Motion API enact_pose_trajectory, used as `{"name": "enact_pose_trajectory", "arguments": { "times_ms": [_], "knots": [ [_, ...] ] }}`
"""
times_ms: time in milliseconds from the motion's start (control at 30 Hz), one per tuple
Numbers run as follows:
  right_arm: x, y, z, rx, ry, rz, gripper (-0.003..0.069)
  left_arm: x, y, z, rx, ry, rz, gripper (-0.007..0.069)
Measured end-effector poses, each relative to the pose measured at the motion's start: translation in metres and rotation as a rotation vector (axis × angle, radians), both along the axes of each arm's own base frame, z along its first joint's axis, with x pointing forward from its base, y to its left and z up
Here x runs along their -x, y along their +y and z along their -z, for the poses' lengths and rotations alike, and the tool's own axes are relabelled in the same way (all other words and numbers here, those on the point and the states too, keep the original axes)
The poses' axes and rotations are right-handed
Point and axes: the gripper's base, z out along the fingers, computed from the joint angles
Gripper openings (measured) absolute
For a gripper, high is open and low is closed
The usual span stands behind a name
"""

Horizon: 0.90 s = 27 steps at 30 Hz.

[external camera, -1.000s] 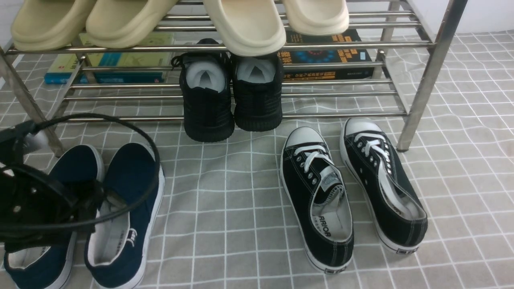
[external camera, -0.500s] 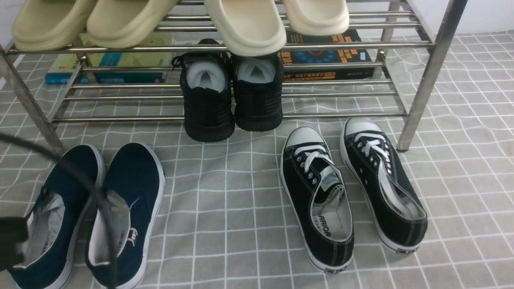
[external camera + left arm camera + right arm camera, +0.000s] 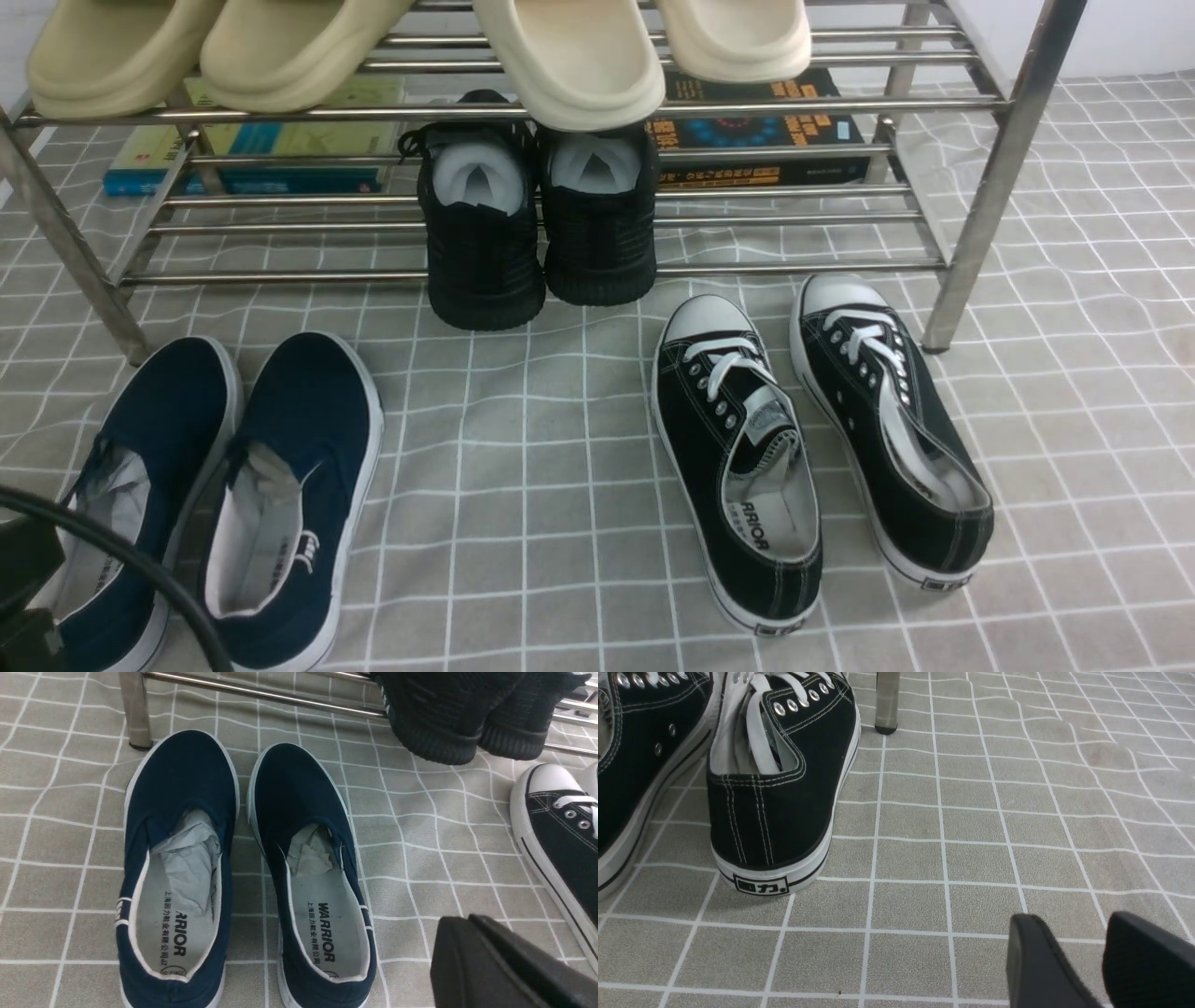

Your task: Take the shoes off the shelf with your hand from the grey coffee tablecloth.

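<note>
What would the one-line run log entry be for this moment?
navy shoes: on cloth, before rack | left gripper: near them, empty | right gripper: open, idle

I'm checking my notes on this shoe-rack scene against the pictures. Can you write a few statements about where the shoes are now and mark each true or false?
1. The navy shoes lie side by side on the cloth. True.
2. The black mesh sneakers lie flat on the cloth, clear of the shelf. False: they rest on its lower tubes, toes hanging over the front.
3. Both navy shoes have crumpled paper inside. True.
4. The lace-up sneakers sit on the shelf's top tier. False: they are on the cloth; pale slippers are on top.
5. The left gripper holds a navy shoe. False: it touches neither.
</note>
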Motion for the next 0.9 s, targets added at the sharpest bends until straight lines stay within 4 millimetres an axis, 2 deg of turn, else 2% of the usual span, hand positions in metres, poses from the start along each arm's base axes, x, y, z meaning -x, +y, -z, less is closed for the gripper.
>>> {"name": "enact_pose_trajectory", "arguments": {
  "times_ms": [267, 333, 367, 400, 667, 800, 900],
  "knots": [
    [0.0, 0.0, 0.0, 0.0, 0.0, 0.0, 0.0239, -0.003, 0.002, 0.005, -0.023, -0.025, -0.016, 0.0014],
    [0.0, 0.0, 0.0, 0.0, 0.0, 0.0, 0.0239, -0.003, 0.004, 0.02, -0.045, -0.042, -0.03, 0.0017],
    [0.0, 0.0, 0.0, 0.0, 0.0, 0.0, 0.0239, -0.003, 0.004, 0.021, -0.049, -0.05, -0.032, 0.0018],
    [0.0, 0.0, 0.0, 0.0, 0.0, 0.0, 0.0239, 0.0, 0.006, 0.039, -0.076, -0.073, -0.044, 0.002],
    [0.0, 0.0, 0.0, 0.0, 0.0, 0.0, 0.0239, 0.014, 0.013, 0.104, -0.137, -0.151, -0.093, 0.0022],
    [0.0, 0.0, 0.0, 0.0, 0.0, 0.0, 0.0239, 0.015, 0.015, 0.125, -0.132, -0.147, -0.122, 0.0026],
    [0.0, 0.0, 0.0, 0.0, 0.0, 0.0, 0.0239, 0.015, 0.016, 0.129, -0.119, -0.144, -0.135, 0.0027]
  ]
}}
